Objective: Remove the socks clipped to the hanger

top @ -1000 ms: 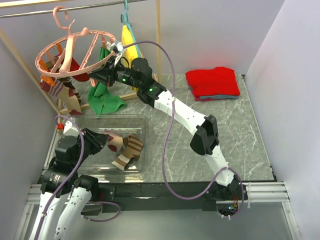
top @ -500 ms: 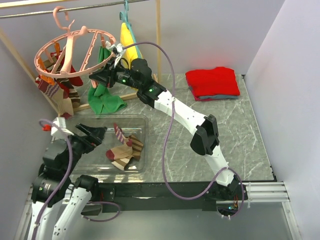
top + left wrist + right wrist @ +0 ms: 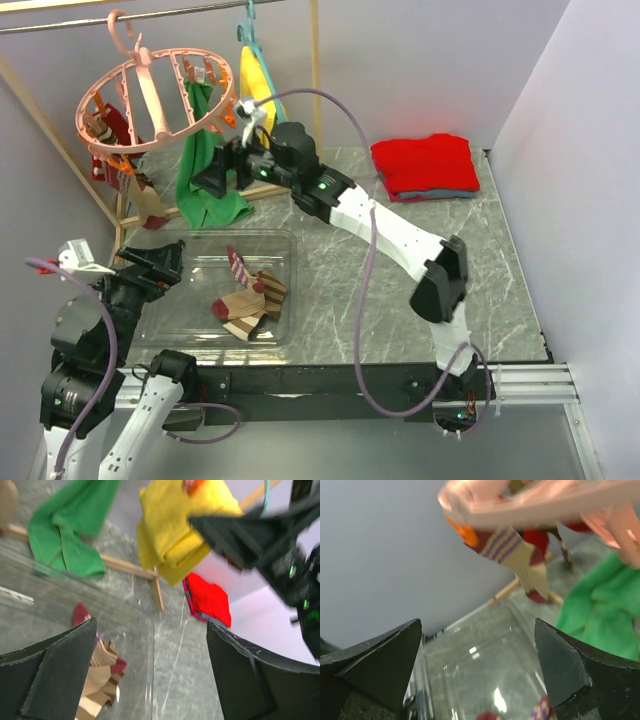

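left gripper and right gripper both wide open, empty; if I tug clipped socks hard, tilted hanger swings, sock misses tub

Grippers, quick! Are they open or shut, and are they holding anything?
Left gripper: open, holding nothing.
Right gripper: open, holding nothing.

left gripper: opened, drawn back left
right gripper: opened, off the hanger rim
hanger: swung back up
sock: dropped into the bin
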You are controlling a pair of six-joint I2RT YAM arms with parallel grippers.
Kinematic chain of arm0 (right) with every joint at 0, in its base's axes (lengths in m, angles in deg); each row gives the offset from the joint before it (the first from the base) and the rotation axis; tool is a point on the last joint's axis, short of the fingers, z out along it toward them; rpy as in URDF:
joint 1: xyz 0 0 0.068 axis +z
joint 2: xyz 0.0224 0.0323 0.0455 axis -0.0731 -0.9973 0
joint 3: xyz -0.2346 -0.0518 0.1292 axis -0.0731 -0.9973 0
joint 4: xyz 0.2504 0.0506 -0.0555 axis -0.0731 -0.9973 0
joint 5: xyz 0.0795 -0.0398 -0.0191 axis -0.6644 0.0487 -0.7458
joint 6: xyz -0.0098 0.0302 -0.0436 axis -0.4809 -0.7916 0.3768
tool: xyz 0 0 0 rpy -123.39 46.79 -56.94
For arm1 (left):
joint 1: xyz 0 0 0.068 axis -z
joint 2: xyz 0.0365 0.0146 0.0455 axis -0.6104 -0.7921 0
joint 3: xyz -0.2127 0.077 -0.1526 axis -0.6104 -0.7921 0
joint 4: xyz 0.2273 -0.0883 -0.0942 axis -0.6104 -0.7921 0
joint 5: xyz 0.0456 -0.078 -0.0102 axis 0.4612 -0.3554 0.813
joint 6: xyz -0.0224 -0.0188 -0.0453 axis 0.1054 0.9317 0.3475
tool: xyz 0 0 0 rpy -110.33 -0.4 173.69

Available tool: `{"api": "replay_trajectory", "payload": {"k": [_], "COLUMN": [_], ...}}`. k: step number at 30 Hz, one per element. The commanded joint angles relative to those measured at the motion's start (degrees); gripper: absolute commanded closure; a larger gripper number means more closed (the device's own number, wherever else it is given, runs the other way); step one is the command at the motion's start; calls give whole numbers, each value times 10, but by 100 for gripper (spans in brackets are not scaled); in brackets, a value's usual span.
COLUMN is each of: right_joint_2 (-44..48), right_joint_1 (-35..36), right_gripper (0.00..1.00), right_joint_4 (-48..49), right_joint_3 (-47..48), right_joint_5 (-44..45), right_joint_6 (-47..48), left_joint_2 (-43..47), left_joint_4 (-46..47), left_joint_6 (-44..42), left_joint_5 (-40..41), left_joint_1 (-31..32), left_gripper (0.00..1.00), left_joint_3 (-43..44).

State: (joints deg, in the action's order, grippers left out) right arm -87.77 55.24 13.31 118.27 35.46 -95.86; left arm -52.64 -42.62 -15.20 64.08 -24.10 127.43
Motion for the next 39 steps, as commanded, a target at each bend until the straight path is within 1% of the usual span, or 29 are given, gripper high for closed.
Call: {"api": "replay_trajectory", "payload": {"k": [1,2,3,4,5,7,8,10,11,14,15,17,20,21,23,24,25,26,28,29,31,32,34,35,37,38,39], "right_joint_2": [108,139,155,187,204,253,270,318,333,386,396,426,458,463,482,487,496,498,503,505,509,511,516,517,525,528,533], "right_joint_1": [9,12,14,14,18,19,21,21,22,23,23,23,22,23,23,23,23,22,23,22,22,22,22,23,22,22,22], "right_gripper": [0,0,0,0,0,0,0,0,0,0,0,0,0,0,0,0,0,0,0,0,0,0,0,0,0,0,0], "right_joint_4": [-20,-23,-23,-23,-25,-21,-16,11,18,59,65,72,74,78,91,97,109,114,116,117,124,125,127,125,123,124,127], "right_joint_3": [-106,-128,-175,-199,-247,-298,-352,-409,-463,-547,-563,-597,-623,-630,-651,-658,-664,-672,-674,-677,-682,-686,-687,-687,-687,-690,-691], "right_joint_5": [29,33,34,32,30,38,42,36,32,10,5,-4,-18,-22,-36,-41,-43,-52,-58,-64,-68,-71,-77,-77,-79,-76,-67], "right_joint_6": [7,8,7,9,11,21,22,15,12,3,4,8,18,17,14,10,8,5,4,3,-3,-3,-4,-4,-2,0,4], "left_joint_2": [-13,-29,-40,-55,-87,-121,-149,-171,-188,-219,-225,-230,-220,-214,-196,-191,-188,-188,-197,-217,-248,-288,-329,-373,-420,-464,-487], "left_joint_4": [45,64,71,77,89,97,107,120,127,146,147,157,177,188,230,254,278,316,349,380,382,382,393,402,421,439,482], "left_joint_6": [-25,-22,-22,-18,-17,-13,-15,-10,-10,-1,4,10,19,19,35,34,1,-5,-32,-39,-28,-26,-26,-35,-68,-84,-131], "left_joint_5": [40,35,23,-3,-17,-29,-31,-24,-18,15,40,62,117,133,187,200,219,237,274,285,294,288,300,324,352,359,340], "left_joint_1": [-1,0,0,0,0,0,0,0,0,0,0,-1,-1,-1,-3,-6,-7,-8,-11,-18,-36,-56,-72,-83,-97,-107,-119], "left_gripper": [1,3,4,4,4,4,4,4,4,4,4,4,1,1,3,4,4,4,4,4,4,4,4,4,4,4,4], "left_joint_3": [36,38,48,56,64,84,87,82,76,42,18,-11,-72,-108,-146,-184,-200,-215,-240,-246,-238,-228,-201,-191,-161,-153,-145]}}
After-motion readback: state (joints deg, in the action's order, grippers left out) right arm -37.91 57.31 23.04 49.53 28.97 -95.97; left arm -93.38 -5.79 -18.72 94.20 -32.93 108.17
